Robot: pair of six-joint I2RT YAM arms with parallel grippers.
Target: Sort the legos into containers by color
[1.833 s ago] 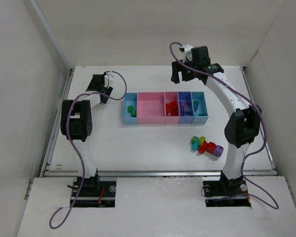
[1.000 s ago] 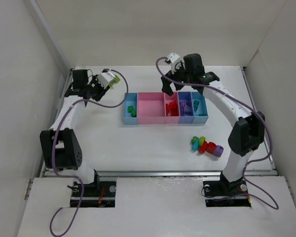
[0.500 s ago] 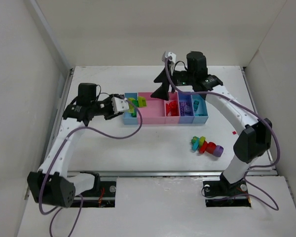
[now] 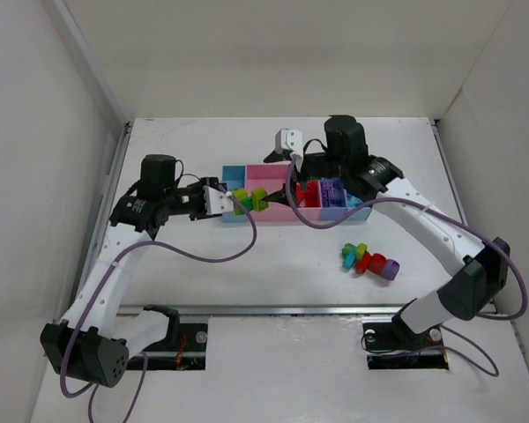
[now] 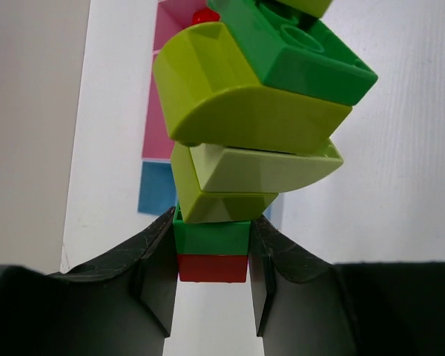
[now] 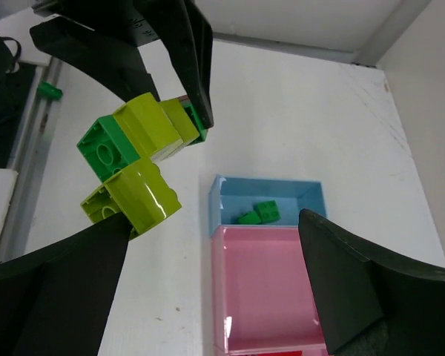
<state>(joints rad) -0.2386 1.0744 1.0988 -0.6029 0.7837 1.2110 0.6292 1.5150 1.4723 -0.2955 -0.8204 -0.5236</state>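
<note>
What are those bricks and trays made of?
Bricks: hard moulded plastic by the look, glossy, with bright highlights on the curved yellow-green faces and crisp studs. Trays: likely plastic too, smooth, thin-walled, evenly coloured, with a duller sheen.

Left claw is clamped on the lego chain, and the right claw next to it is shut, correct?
Not quite. The right claw is wide open: the right wrist view shows its fingers standing far apart. The left claw is clamped on the lego chain, as you said.
</note>
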